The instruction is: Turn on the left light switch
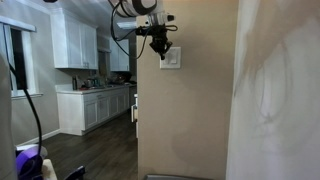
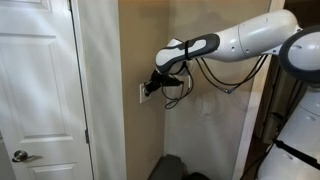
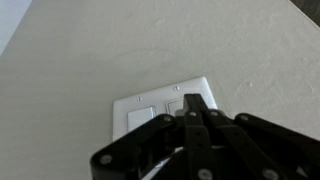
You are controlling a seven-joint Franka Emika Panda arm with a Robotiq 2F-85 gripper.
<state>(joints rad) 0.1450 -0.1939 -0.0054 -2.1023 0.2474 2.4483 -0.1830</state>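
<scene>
Wrist view: one small white squarish plastic wall plate point(image 3: 165, 106) is sitting on a plain beige painted wall point(image 3: 110, 50) and carrying two pale rockers. The left light switch point(image 3: 140, 119) is showing partly on the plate's right half in this upside-down view. This rocker point(image 3: 171, 108) is lying partly behind the black Robotiq gripper point(image 3: 190, 100), whose jaws are looking pressed together and gripping nothing.

Progress: the approach is appearing complete, the fingertips hanging at the plate. Contact cannot be told, and neither can the rocker's position, so pressing the left rocker is judged as remaining.

Count: one plate, two rockers, one gripper, one white jointed robot arm point(image 2: 250, 35), one white panelled door point(image 2: 35, 90)
</scene>
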